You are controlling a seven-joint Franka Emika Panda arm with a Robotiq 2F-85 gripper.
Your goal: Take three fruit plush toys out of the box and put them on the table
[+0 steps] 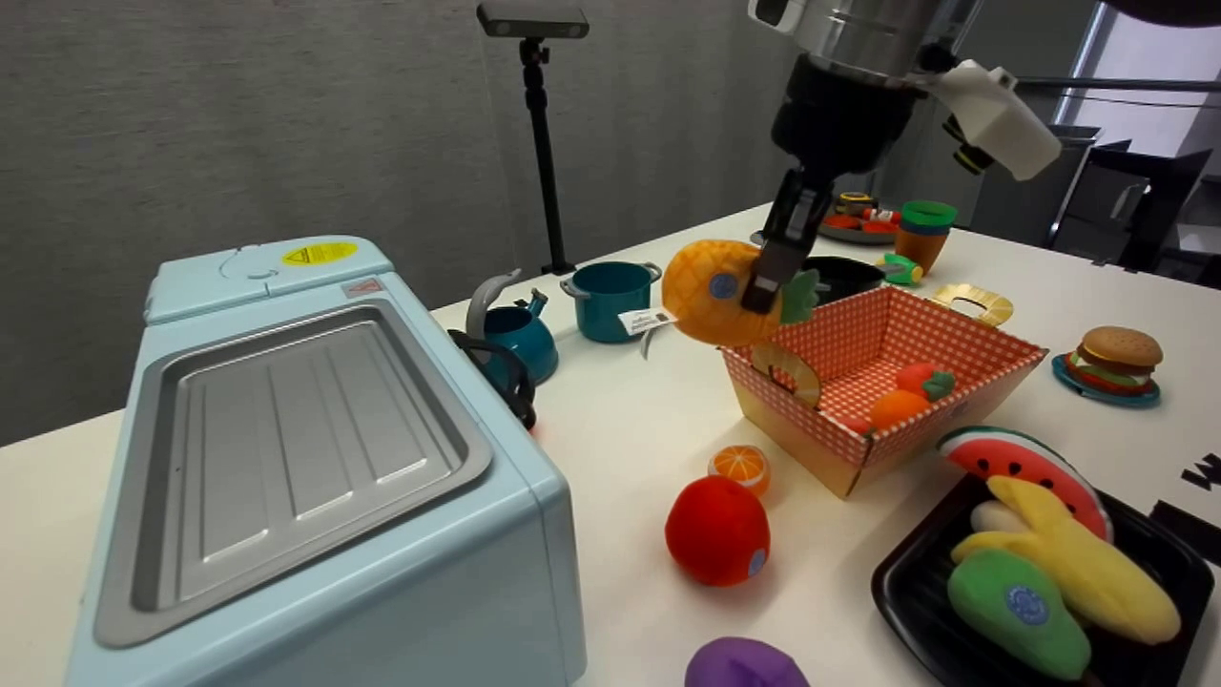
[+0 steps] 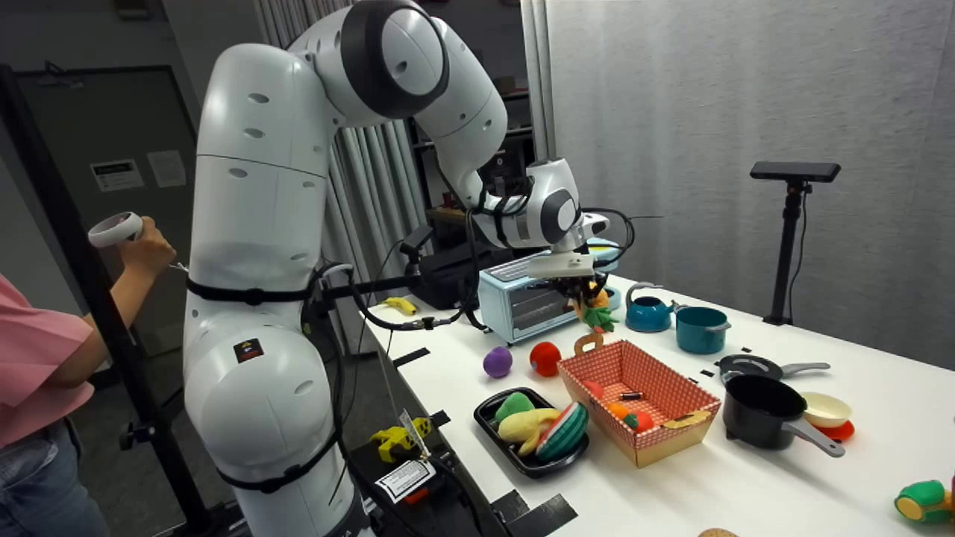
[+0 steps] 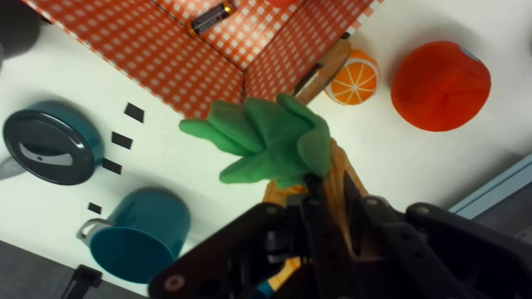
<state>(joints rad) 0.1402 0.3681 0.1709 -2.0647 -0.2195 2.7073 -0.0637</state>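
My gripper [image 1: 766, 286] is shut on a yellow-orange pineapple plush [image 1: 698, 296] with green leaves. It holds the pineapple in the air beside the box's handle end, on the side toward the toaster oven. The pineapple's leaves fill the middle of the wrist view [image 3: 274, 145]. The box [image 1: 792, 439] has a red-and-white checked lining and gold handles; it shows also in an exterior view [image 2: 671, 447]. Inside it lie an orange plush [image 1: 899, 408], a red plush with green leaves [image 1: 921, 379] and a partly hidden red one. A red plush [image 1: 717, 530], an orange-slice plush [image 1: 740, 468] and a purple plush [image 1: 744, 666] lie on the table.
A light-blue toaster oven [image 1: 515, 534] stands close by. A black tray [image 2: 533, 468] holds banana, watermelon and green plush toys. A teal kettle [image 2: 647, 315], teal pot [image 2: 701, 330] and black pan [image 2: 765, 410] stand near the box. A battery [image 3: 211, 18] lies in the box.
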